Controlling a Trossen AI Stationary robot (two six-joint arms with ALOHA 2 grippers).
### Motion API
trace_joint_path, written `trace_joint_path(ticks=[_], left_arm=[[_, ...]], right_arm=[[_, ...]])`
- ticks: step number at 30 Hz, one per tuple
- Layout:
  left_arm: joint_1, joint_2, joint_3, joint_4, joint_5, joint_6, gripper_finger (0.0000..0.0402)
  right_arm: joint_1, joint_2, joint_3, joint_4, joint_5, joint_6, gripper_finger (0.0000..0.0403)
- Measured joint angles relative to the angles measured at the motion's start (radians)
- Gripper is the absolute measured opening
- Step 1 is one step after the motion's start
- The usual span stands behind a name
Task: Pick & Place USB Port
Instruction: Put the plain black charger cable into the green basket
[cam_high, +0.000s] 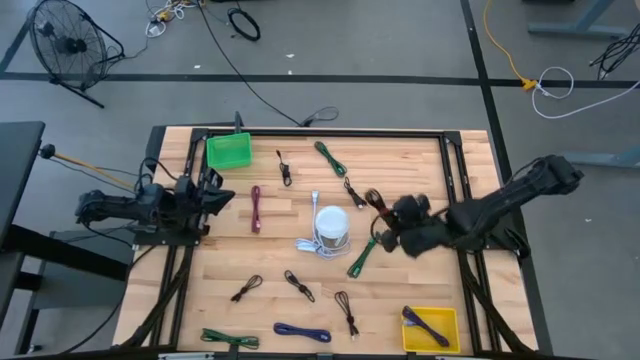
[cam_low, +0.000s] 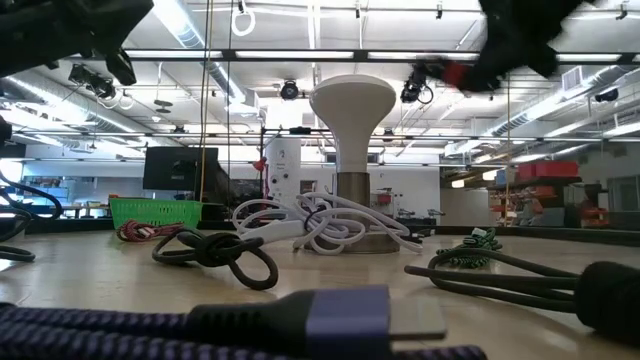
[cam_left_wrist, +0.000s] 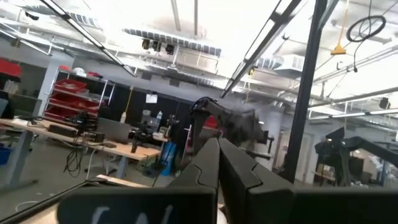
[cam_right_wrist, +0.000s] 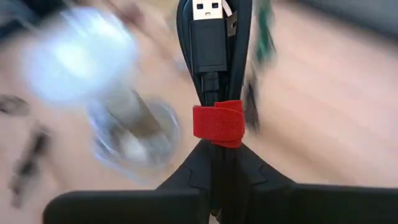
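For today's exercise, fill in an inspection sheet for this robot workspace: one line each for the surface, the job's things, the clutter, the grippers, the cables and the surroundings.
Surface: wooden table, black frame along its edges.
Job's things: black USB cable with red strap held in the right gripper; green bin at one corner, yellow bin at the opposite corner, holding a dark cable.
Clutter: white lamp-like stand mid-table, white cable around its base.
Grippers: right gripper shut on the cable, raised beside the stand; left gripper shut, empty, waiting at the table's left edge.
Cables: bundled cables scattered, including red cable, green cable, blue cable.
Surroundings: floor fan, loose floor cables.
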Motion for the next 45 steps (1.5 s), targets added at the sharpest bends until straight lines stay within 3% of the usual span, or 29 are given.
trace_joint_path(ticks=[3, 5, 10, 17, 24, 35, 40, 45], left_arm=[[0.0, 0.038, 0.001, 0.051, -0.001, -0.005, 0.0007], [0.0, 0.08, 0.013, 0.064, -0.004, -0.009, 0.0011], [0.0, 0.247, 0.103, 0.077, -0.005, -0.023, 0.005], [0.0, 0.555, 0.336, 0.076, -0.023, 0.099, 0.0131], [0.0, 0.817, 0.564, 0.07, 0.004, 0.2, 0.0176], [0.0, 1.124, 0.819, 0.068, 0.009, 0.271, 0.0195], [0.003, 1.206, 0.905, 0.066, 0.066, 0.279, 0.0195], [0.006, 1.248, 0.947, 0.064, 0.06, 0.317, 0.0195]], right_arm=[[-0.057, -0.012, 0.094, 0.188, -0.028, -0.315, 0.0022], [-0.094, -0.007, 0.133, 0.325, -0.107, -0.484, 0.0021], [-0.166, 0.046, 0.182, 0.526, -0.259, -0.71, 0.0021], [-0.224, 0.172, 0.233, 0.629, -0.371, -0.787, 0.0021], [-0.23, 0.235, 0.331, 0.659, -0.402, -0.877, 0.0021], [-0.23, 0.24, 0.367, 0.655, -0.4, -0.925, 0.0021], [-0.229, 0.246, 0.368, 0.645, -0.402, -0.925, 0.002], [-0.224, 0.249, 0.368, 0.639, -0.402, -0.924, 0.002]])
